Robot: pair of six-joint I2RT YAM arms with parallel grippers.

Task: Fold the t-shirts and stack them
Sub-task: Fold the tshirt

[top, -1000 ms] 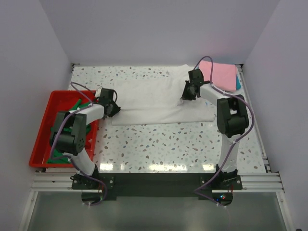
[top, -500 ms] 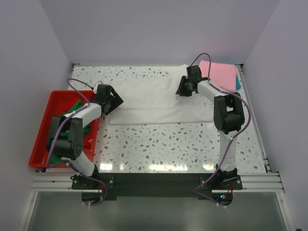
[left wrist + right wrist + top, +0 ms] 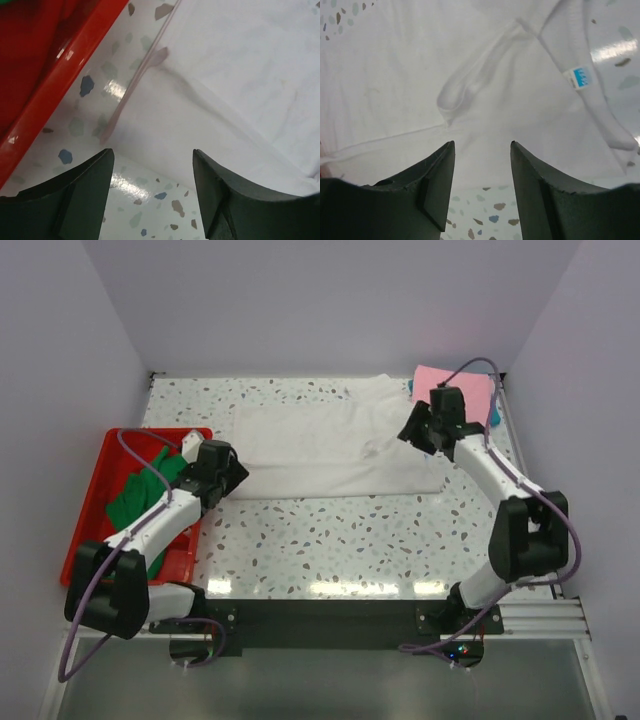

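Note:
A large white t-shirt (image 3: 330, 445) lies folded lengthwise across the middle of the table. Its blue neck label (image 3: 580, 77) shows in the right wrist view. My left gripper (image 3: 236, 476) hovers at the shirt's near left corner, open with nothing between its fingers (image 3: 75, 200). In that wrist view the white t-shirt (image 3: 240, 75) lies just ahead of the left gripper (image 3: 153, 152). My right gripper (image 3: 410, 432) hangs over the shirt's right end, open and empty. Below the right gripper (image 3: 482, 145) I see the white t-shirt (image 3: 420, 75). A pink t-shirt (image 3: 445, 380) lies at the back right, over a teal one (image 3: 493, 415).
A red tray (image 3: 85, 540) stands at the left edge with a green t-shirt (image 3: 135, 495) in it. Its red rim (image 3: 65, 70) runs close beside my left gripper. White walls close the table in at the back and on both sides.
Both grippers have opened and let go of the white shirt. The left one rose a little. The right one swung right, off the shirt's middle.

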